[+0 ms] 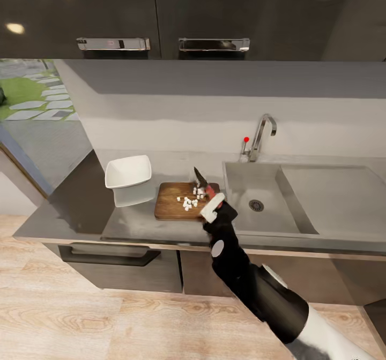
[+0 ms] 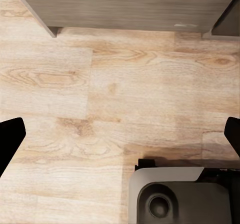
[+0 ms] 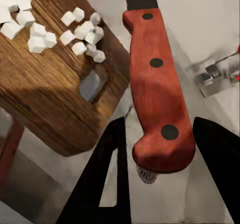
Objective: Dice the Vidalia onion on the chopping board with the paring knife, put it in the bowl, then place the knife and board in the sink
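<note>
My right gripper (image 1: 212, 203) is shut on the paring knife (image 1: 202, 182), whose dark blade points up and away over the right end of the chopping board (image 1: 171, 205). Up close, the red-orange knife handle (image 3: 157, 84) sits between the two dark fingers (image 3: 112, 176). Diced onion (image 1: 190, 199) lies as small white cubes (image 3: 60, 26) on the brown board (image 3: 50, 94). The white bowl (image 1: 128, 172) stands on the grey countertop (image 1: 80, 204) left of the board. The sink (image 1: 268, 218) is to the right. My left gripper (image 2: 120, 134) is open over the wooden floor.
A chrome tap (image 1: 262, 135) with a red-tipped lever (image 1: 246, 140) stands behind the basin, and a flat drainboard (image 1: 332, 194) lies to its right. Dark wall cabinets (image 1: 161, 17) hang overhead. The robot's base (image 2: 175, 196) is below the left gripper.
</note>
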Controlling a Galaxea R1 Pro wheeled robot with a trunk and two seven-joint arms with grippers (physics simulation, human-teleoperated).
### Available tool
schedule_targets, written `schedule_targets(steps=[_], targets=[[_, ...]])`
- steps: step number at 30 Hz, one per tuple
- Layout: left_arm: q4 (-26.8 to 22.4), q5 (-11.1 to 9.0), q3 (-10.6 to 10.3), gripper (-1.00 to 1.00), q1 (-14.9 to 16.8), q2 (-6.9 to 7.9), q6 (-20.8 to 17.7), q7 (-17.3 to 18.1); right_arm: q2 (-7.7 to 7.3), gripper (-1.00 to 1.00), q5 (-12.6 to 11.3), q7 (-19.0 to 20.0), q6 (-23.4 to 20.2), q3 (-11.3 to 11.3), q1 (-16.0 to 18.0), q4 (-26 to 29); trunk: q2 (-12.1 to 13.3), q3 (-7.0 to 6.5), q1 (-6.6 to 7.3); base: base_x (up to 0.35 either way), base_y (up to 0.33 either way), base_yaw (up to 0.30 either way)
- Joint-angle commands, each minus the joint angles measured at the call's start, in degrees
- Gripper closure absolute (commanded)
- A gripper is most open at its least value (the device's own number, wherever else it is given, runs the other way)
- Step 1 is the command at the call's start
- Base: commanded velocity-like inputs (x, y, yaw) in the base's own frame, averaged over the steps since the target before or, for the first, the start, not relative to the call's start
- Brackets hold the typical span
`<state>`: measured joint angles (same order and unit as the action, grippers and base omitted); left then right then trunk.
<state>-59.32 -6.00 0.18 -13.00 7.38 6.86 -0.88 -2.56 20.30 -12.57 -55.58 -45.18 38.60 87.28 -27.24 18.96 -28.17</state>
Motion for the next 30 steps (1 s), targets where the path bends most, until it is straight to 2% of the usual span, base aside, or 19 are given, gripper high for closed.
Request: schedule_targets(steps=[1, 3, 5, 6, 7, 9, 11, 14, 18, 21, 25, 30], targets=[[-0.1, -0.6, -0.1, -1.00, 0.0, 0.04, 0.1, -0.1, 0.49, 1.00, -1.3, -0.5, -0.1, 3.3, 0.1, 0.8, -0.1, 0.09, -0.03, 0.000, 0.000, 0.000], [-0.1, -0.6, -0.1, -1.00, 0.0, 0.01, 0.1, -0.1, 2.20, 1.00, -3.0, -0.3, 0.1, 14.0, 0.1, 2.2, -0.1, 0.09, -0.03, 0.000, 0.000, 0.000], [0.0, -0.6, -0.1, -1.00, 0.0, 0.04, 0.1, -0.1, 2.78, 1.00, -6.6, -0.1, 0.4, 23.5, 0.1, 2.7, -0.1, 0.09, -0.03, 0.000, 0.000, 0.000], [0.0, -0.6, -0.1, -1.00, 0.0, 0.05, 0.1, -0.1, 2.81, 1.00, -8.1, 0.0, 0.5, 25.9, 0.1, 2.8, -0.1, 0.09, -0.03, 0.000, 0.000, 0.000], [0.0, -0.6, -0.1, -1.00, 0.0, 0.02, 0.1, -0.1, 2.61, 1.00, -11.2, 0.1, 0.5, 29.4, 0.1, 2.8, -0.1, 0.09, -0.03, 0.000, 0.000, 0.000], [0.1, -0.6, -0.1, -1.00, 0.0, 0.01, 0.1, -0.1, 2.26, 1.00, -14.0, 0.2, 0.5, 31.3, 0.1, 2.5, -0.1, 0.09, -0.03, 0.000, 0.000, 0.000], [0.1, -0.6, -0.1, -1.00, 0.0, 0.01, 0.1, -0.1, 1.07, 1.00, -15.3, 0.3, 0.6, 32.9, 0.1, 1.7, -0.1, 0.09, -0.03, 0.000, 0.000, 0.000], [0.0, -0.6, -0.1, -1.00, 0.0, 0.01, 0.1, -0.1, 0.45, 1.00, -15.7, 1.1, 1.1, 35.0, 0.1, -0.8, -0.1, 0.09, -0.03, 0.000, 0.000, 0.000], [0.1, -0.6, -0.1, -1.00, 0.0, 0.01, 0.1, -0.1, 0.37, 1.00, -15.8, 7.1, 4.0, 41.2, 0.0, -5.7, -0.1, 0.09, -0.03, 0.000, 0.000, 0.000], [0.1, -0.6, -0.1, -1.00, 0.0, 0.01, 0.1, -0.1, 0.36, 1.00, -15.8, 8.7, 4.7, 42.5, 0.1, -7.1, -0.1, 0.09, -0.03, 0.000, 0.000, 0.000], [-0.2, -0.6, -0.1, -1.00, 0.0, 0.01, 0.1, -0.1, 0.36, 1.00, -15.8, 9.0, 9.1, 42.7, 0.1, -10.5, -0.1, 0.09, -0.03, 0.143, 0.000, 0.000], [0.0, -0.6, -0.1, -1.00, 0.0, 0.01, 0.1, -0.1, 0.58, 1.00, -15.8, 9.0, 10.2, 42.7, 0.1, -11.7, -0.1, 0.09, -0.03, 0.322, 0.000, 0.000]])
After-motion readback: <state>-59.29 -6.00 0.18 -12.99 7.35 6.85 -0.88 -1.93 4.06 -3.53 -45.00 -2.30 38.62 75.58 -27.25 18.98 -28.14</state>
